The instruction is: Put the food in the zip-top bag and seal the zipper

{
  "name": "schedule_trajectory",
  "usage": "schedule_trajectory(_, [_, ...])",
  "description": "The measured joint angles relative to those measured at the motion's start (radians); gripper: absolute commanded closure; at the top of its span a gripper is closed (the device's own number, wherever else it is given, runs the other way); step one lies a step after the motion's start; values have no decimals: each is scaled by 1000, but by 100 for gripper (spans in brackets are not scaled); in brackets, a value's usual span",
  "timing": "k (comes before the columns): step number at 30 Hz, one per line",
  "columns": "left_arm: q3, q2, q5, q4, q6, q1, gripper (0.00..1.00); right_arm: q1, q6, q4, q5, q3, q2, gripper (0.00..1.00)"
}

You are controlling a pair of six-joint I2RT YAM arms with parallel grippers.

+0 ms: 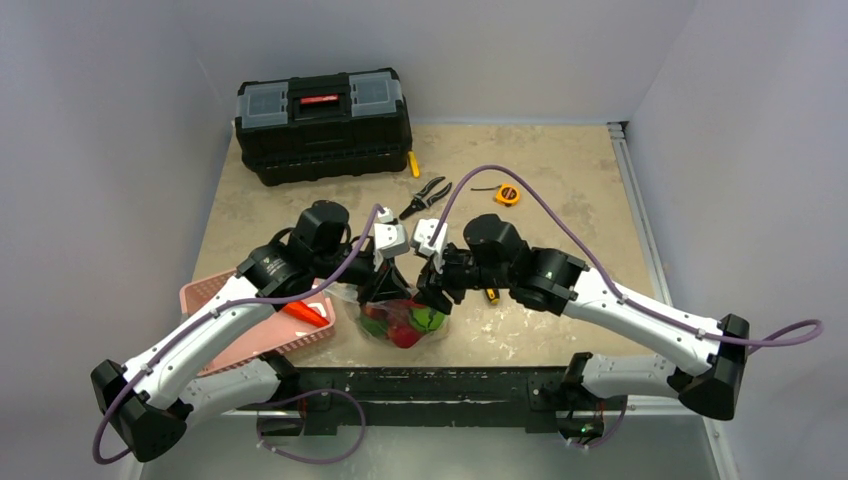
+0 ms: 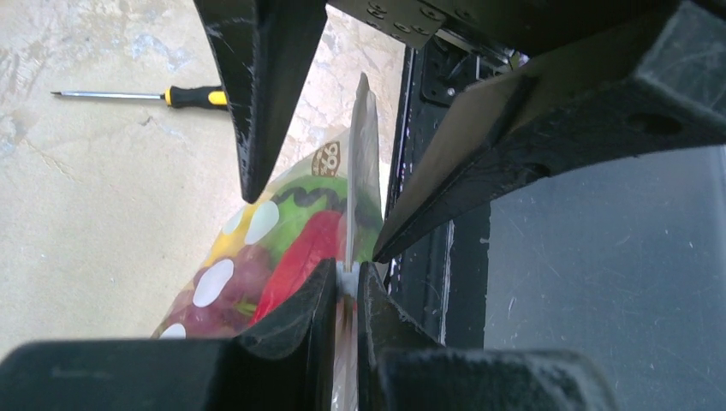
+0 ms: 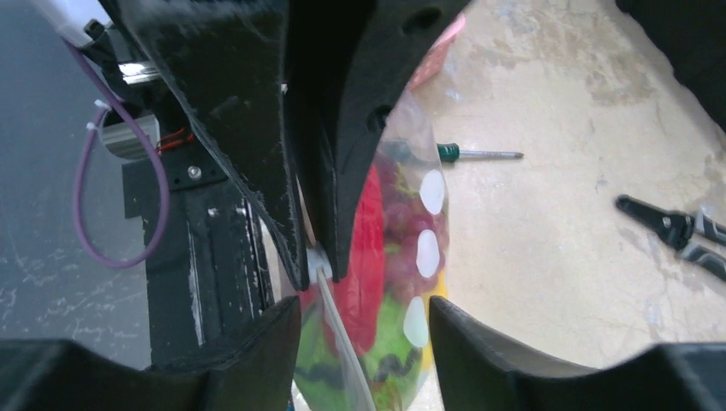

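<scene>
The zip-top bag (image 1: 405, 322) hangs just above the table's near edge, with the food (image 2: 295, 244) inside: red, green, yellow and purple pieces. My left gripper (image 2: 346, 276) is shut on the zipper (image 2: 364, 145) at one end of the bag's mouth. The strip runs edge-on away from it. My right gripper (image 3: 361, 308) is open, its fingers standing either side of the bag's top without touching it. In the top view the left gripper (image 1: 388, 288) and the right gripper (image 1: 432, 293) meet tip to tip over the bag. An orange carrot (image 1: 305, 313) lies in the pink basket (image 1: 225, 295).
A black toolbox (image 1: 323, 125) stands at the back left. Pliers (image 1: 425, 195), a tape measure (image 1: 507, 194) and a small yellow tool (image 1: 413, 163) lie mid-table. A yellow-and-black screwdriver (image 2: 171, 96) and a green-handled screwdriver (image 3: 475, 154) lie near the bag.
</scene>
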Motion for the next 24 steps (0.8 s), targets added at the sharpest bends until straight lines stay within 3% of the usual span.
schedule_trajectory(6, [0,-7,6,-5,0,6,100,-11,-32,-27,-53,52,46,71])
schedule_trajectory(8, [0,-8,5,-6,3,8,100,-13,-34,-31,-64,55,49,73])
schedule_trajectory(11, [0,-11,4,-8,4,8,100,-15,-37,-35,-79,56,50,63])
schedule_trajectory(15, [-1,-13,5,-16,3,8,100,-18,-51,-36,-83,56,54,62])
schedule_trajectory(22, [-2,-13,7,-16,4,8,100,-19,-59,-35,-93,56,56,66])
schedule_trajectory(24, [-2,-13,7,-16,4,8,100,-22,-62,-34,-104,56,56,79])
